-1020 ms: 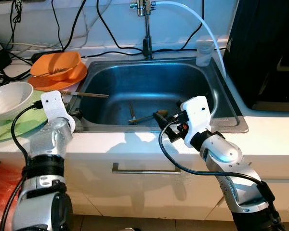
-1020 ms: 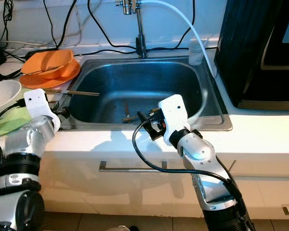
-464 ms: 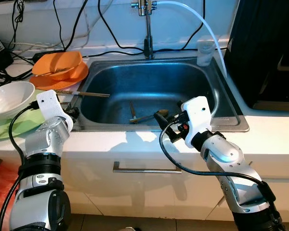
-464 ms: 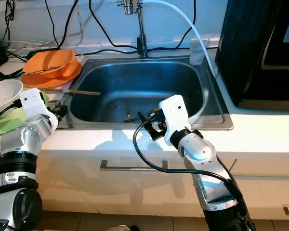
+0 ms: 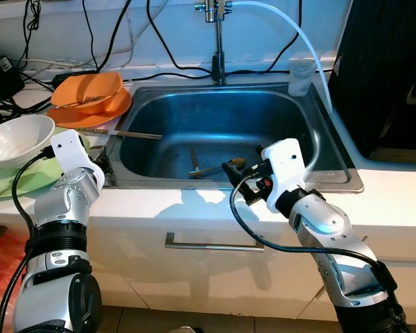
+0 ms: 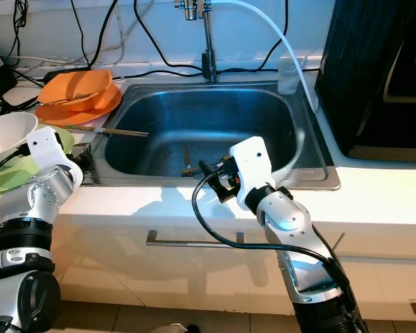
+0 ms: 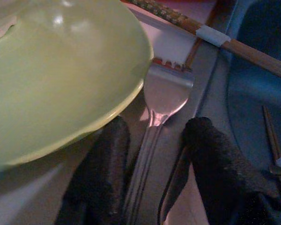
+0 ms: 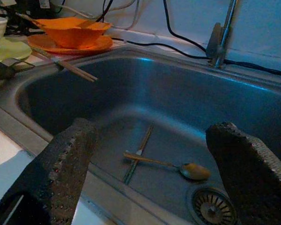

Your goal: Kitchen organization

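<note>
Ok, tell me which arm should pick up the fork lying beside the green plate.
Left. The left gripper is open with the fork handle lying between its fingers, beside the green plate. The right gripper is open over the sink, well away from it.

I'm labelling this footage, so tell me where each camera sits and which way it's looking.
Left and right eye views: head, looking down at the sink; both silver arms show.
Left wrist view: left arm, along the open left end effector astride a fork beside the green plate.
Right wrist view: along the open right end effector into the basin.
Shared: spoon, chopsticks.
</note>
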Available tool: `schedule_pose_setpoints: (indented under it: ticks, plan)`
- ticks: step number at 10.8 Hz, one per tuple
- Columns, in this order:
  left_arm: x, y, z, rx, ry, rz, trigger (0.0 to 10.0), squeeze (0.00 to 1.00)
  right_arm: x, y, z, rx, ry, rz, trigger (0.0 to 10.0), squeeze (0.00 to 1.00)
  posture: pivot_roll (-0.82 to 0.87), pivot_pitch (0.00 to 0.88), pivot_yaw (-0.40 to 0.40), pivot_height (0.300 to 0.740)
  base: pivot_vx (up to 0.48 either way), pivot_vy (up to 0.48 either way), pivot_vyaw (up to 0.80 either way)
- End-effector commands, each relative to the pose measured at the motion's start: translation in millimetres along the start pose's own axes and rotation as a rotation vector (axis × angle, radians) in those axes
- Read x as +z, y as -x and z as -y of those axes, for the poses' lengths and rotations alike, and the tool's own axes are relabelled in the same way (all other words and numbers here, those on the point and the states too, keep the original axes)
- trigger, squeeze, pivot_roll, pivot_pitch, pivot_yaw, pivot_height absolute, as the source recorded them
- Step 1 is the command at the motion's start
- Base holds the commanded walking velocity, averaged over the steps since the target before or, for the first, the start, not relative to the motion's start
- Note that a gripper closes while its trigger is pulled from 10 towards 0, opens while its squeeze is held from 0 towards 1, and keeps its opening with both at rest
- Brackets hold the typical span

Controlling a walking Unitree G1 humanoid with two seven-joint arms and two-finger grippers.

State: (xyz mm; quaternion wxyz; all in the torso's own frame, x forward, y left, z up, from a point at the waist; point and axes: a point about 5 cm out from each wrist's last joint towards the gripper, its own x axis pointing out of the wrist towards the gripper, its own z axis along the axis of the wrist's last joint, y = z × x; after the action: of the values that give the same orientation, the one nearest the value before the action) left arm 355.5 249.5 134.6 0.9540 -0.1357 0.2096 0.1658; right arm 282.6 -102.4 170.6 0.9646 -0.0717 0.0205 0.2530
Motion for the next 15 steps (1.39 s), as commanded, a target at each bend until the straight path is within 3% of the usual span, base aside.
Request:
schedule_pose_setpoints:
  ticks: [1,8,9,15]
  plan:
    - [-18,-2.3,1.2,-0.014,0.004,-0.088,0.0,0.00,4,1.5,0.1,0.000,-0.006,0.013,10.0,0.00,-0.03,0.000,0.100,0.740,0.000,0.000,0.00]
    - [-18,-2.4,1.2,-0.015,0.007,-0.089,0.0,0.00,4,1.4,0.2,0.000,-0.006,0.013,10.0,0.00,-0.03,0.000,0.100,0.740,0.000,0.000,0.00]
    - [-15,-2.5,16.5,-0.099,0.007,0.003,0.0,0.00,2,0.2,0.8,-0.012,-0.008,0.013,10.0,0.00,-0.03,0.000,0.107,0.740,0.000,0.000,0.00]
    - [-9,3.1,42.1,-0.220,-0.015,0.104,0.0,0.00,3,-0.8,2.5,-0.020,-0.004,0.018,10.0,0.00,-0.04,0.000,0.110,0.740,0.000,0.000,0.00]
